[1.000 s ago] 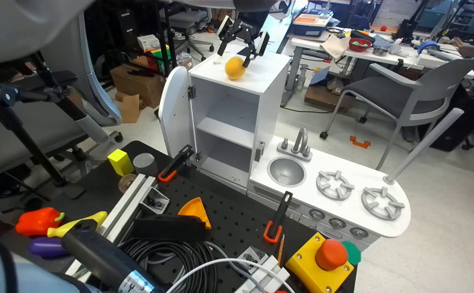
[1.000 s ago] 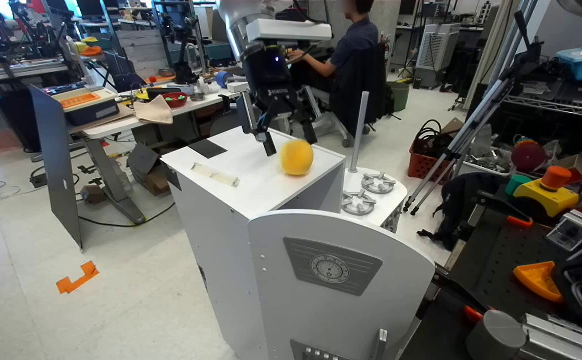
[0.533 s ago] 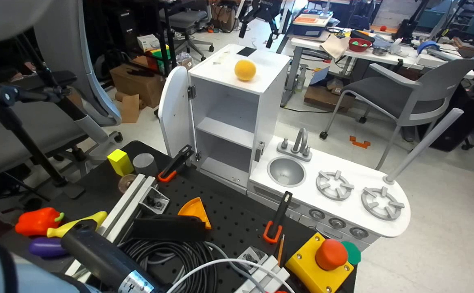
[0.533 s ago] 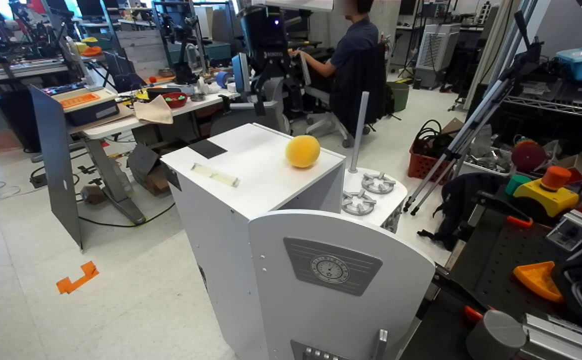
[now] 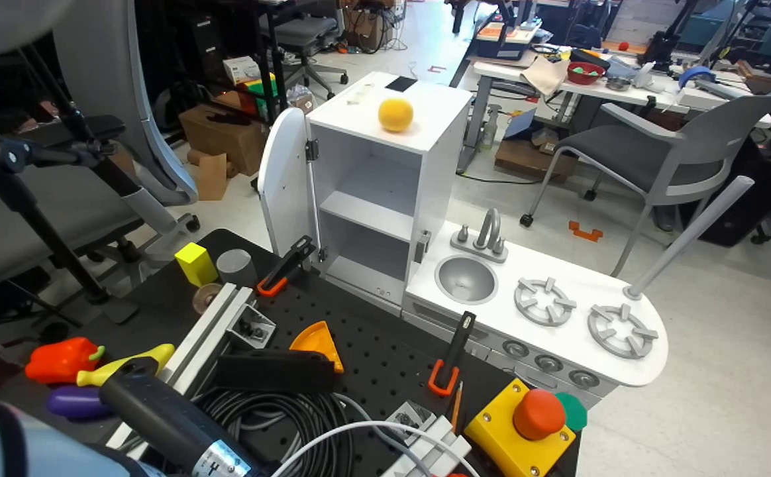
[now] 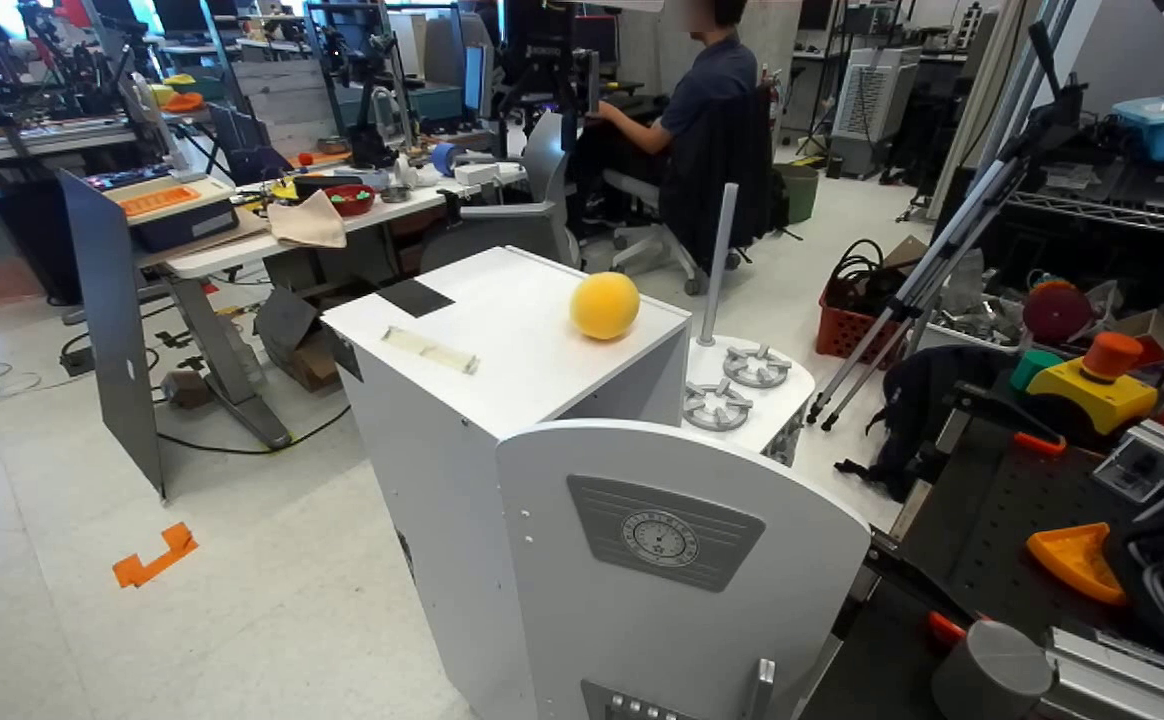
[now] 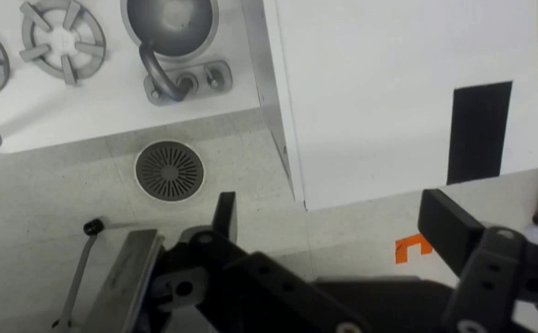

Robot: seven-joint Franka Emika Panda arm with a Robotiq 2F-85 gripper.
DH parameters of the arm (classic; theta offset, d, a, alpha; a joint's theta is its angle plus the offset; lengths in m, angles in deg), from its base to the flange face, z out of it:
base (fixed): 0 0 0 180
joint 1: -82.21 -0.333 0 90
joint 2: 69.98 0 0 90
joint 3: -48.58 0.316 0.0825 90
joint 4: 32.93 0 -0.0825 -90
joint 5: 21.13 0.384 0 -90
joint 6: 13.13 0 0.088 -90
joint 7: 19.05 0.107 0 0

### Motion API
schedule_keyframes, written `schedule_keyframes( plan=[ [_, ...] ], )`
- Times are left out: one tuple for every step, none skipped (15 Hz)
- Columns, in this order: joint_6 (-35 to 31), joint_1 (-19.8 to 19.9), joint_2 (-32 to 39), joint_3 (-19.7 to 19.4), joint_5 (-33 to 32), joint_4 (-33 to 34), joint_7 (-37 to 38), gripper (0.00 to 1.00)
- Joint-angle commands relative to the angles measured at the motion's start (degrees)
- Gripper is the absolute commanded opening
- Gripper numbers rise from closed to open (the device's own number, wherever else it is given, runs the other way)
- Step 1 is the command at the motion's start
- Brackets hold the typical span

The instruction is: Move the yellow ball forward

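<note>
The yellow ball [image 5: 395, 114] rests on the white cabinet top [image 5: 432, 99] of the toy kitchen, close to its front edge above the open shelves. The ball also shows in an exterior view [image 6: 604, 305], with nothing touching it. It is out of the wrist view. My gripper [image 6: 536, 130] is raised above and behind the cabinet, well apart from the ball. In the wrist view my gripper [image 7: 328, 203] is open, its fingers wide apart with only floor and the cabinet's back edge seen between them.
A dark patch [image 6: 417, 298] and a tape strip [image 6: 430, 350] lie on the cabinet top. The cabinet door [image 5: 289, 179] stands open. A sink [image 5: 466, 279], burners and an upright rod [image 5: 690, 235] are on the lower counter. A black pegboard table [image 5: 372, 351] holds clamps and toys.
My gripper has risen and moved back, away from the ball. The ball has shifted slightly to the right in both exterior views and sits alone on the cabinet top.
</note>
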Motion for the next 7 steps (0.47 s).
schedule_keyframes(
  plan=[
    [-8.3,1.0,-2.6,-0.8,-0.3,-5.4,-2.1,1.0],
    [-4.7,0.8,0.0,-0.4,0.0,-1.1,-0.8,1.0],
    [-6.1,1.1,-0.1,-0.5,0.0,-1.7,-1.0,1.0],
    [-6.9,1.3,-0.1,-0.5,0.0,-2.1,-1.1,1.0],
    [-7.1,1.4,-0.1,-0.5,0.0,-2.2,-1.2,1.0],
    [-7.1,1.4,-0.1,-0.5,0.0,-2.2,-1.2,1.0],
    [-7.1,1.4,-0.1,-0.5,0.0,-2.2,-1.2,1.0]
  ],
)
